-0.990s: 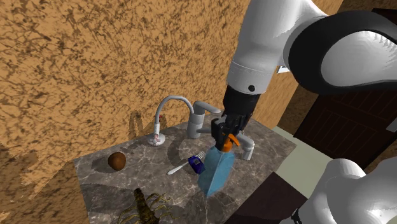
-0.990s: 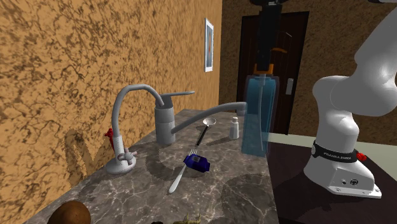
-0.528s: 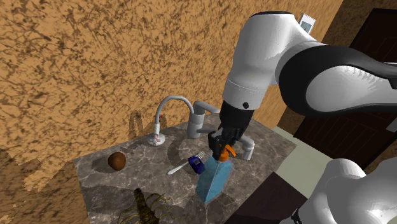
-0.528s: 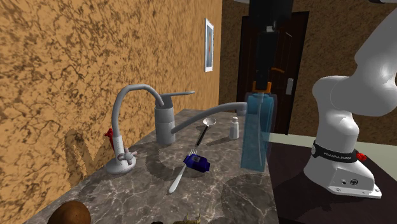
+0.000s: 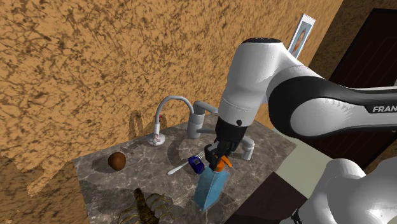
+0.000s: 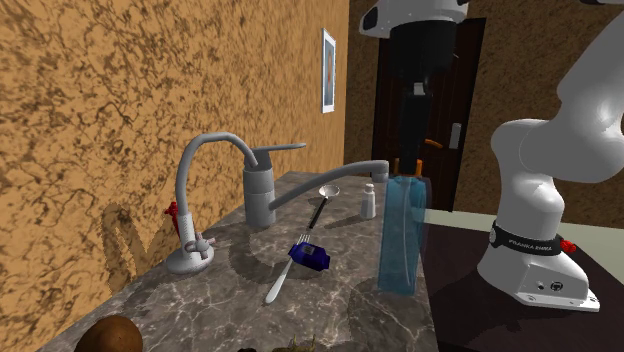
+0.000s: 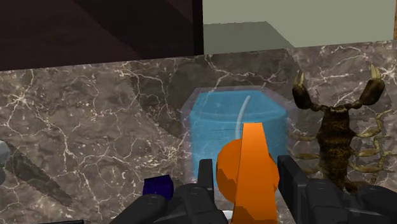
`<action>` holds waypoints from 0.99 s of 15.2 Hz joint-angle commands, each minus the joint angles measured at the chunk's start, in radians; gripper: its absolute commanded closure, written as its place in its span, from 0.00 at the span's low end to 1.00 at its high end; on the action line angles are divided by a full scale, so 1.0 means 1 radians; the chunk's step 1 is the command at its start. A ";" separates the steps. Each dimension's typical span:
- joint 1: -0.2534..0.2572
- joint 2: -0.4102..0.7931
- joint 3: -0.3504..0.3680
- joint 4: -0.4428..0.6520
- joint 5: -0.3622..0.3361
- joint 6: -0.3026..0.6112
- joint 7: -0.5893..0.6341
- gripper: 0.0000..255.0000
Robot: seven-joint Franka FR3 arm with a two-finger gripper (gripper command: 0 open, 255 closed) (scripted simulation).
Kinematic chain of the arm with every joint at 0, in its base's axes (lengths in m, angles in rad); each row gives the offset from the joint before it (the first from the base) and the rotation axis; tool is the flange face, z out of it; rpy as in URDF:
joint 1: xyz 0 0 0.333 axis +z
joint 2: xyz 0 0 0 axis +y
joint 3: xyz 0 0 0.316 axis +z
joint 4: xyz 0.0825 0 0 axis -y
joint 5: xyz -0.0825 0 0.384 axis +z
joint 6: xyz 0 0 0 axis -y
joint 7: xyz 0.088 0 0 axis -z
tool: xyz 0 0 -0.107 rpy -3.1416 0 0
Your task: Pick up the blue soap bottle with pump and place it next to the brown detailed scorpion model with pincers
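Observation:
The blue translucent soap bottle (image 5: 210, 186) with an orange pump (image 7: 247, 167) stands upright near the counter's front edge, its base at or just above the marble. My gripper (image 5: 218, 159) comes down from above and is shut on the pump, with a black finger (image 7: 205, 174) on each side. In the second exterior view the bottle (image 6: 402, 236) hangs under the gripper (image 6: 411, 166). The brown scorpion model (image 7: 337, 133) lies on the marble close beside the bottle, pincers raised. The scorpion (image 5: 147, 207) sits at the shoulder view's lower left of the bottle.
A grey faucet (image 5: 173, 103) and a second tap (image 6: 262, 190) stand at the back of the marble counter (image 5: 102, 181). A fork, a dark blue object, a brown ball (image 5: 116, 161) and a small white bottle (image 6: 369, 200) lie around. The counter drops off just beyond the soap bottle.
The arm has carried the bottle down and toward the shoulder view's lower left, closer to the scorpion and lower over the counter. The grip on the pump is unchanged.

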 commanded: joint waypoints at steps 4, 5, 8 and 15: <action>0.002 0.010 0.010 -0.059 0.005 0.070 -0.002 1.00; 0.002 0.013 0.013 -0.070 0.006 0.084 -0.002 1.00; 0.003 0.024 0.021 -0.102 0.009 0.126 -0.001 1.00; 0.003 0.058 0.041 -0.171 0.014 0.230 0.003 1.00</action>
